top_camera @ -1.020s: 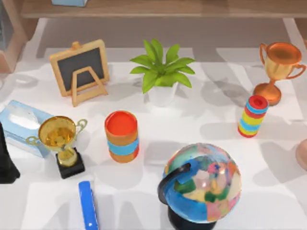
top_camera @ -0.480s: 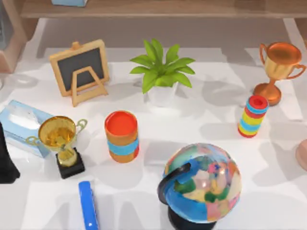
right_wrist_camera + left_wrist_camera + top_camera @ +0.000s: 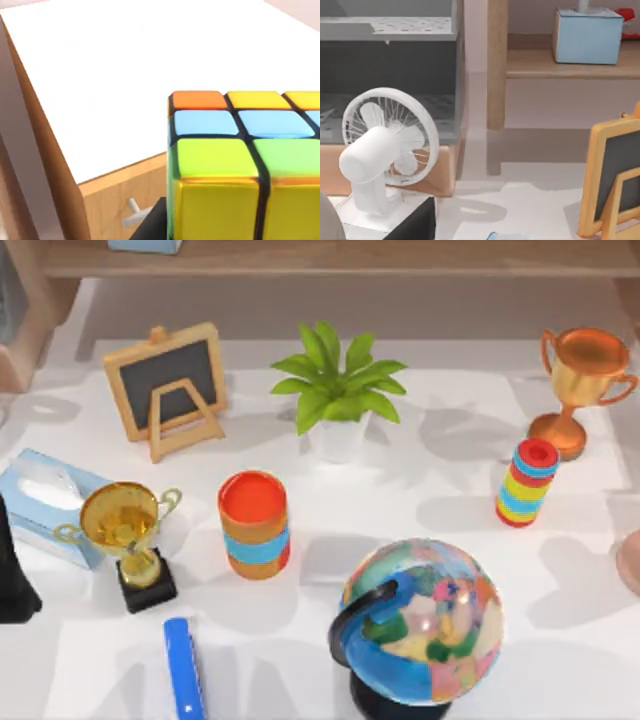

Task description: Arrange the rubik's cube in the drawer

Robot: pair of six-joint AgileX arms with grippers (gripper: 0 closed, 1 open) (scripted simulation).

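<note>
The rubik's cube (image 3: pixel 245 165) sits close before the right wrist camera, above the drawer handle (image 3: pixel 134 212). Finger state: cannot tell. Open the drawer fully before lowering the cube in.

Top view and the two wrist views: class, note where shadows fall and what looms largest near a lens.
Top view: soft grey shadows pool on the white table beside the globe and plant. Left wrist view: the white fan casts a faint shadow on the table. Right wrist view: the rubik's cube looms largest near the lens, cut off by the frame.
</note>
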